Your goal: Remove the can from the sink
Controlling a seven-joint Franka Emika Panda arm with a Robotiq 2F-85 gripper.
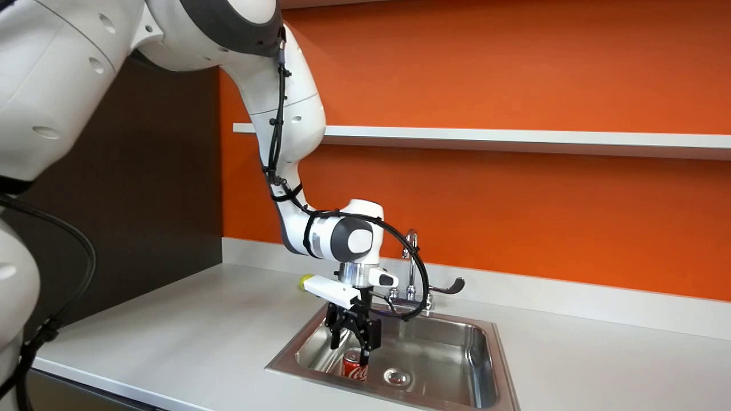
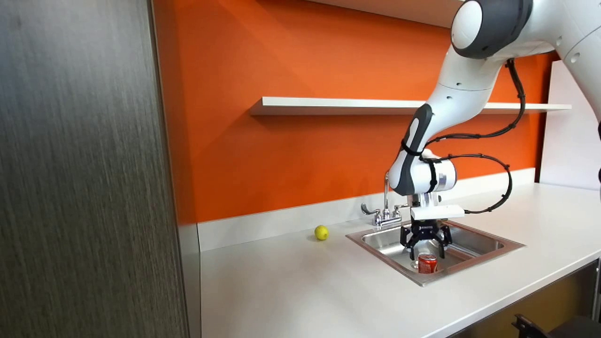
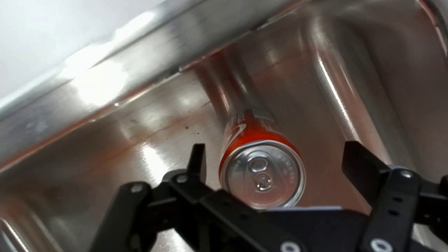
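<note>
The red can [image 1: 354, 372] with a silvery top stands upright in the stainless steel sink [image 1: 503, 368], near the basin's front wall. It also shows in an exterior view [image 2: 427, 265] inside the sink [image 2: 509, 245]. My gripper [image 1: 350, 352] points down into the basin above the can. In the wrist view my gripper [image 3: 276, 157] is open, with one finger on each side of the can [image 3: 262, 175]. The left finger is close to the can; a wider gap lies at the right finger. Neither finger visibly touches it. The gripper hides the can top's lower edge.
A round drain [image 1: 396, 377] lies in the sink floor. A chrome faucet [image 2: 386, 213] with handles stands behind the sink. A yellow-green ball [image 2: 321, 232] lies on the counter [image 2: 291, 286]. A white shelf [image 1: 514, 137] runs along the orange wall. The sink walls surround the gripper.
</note>
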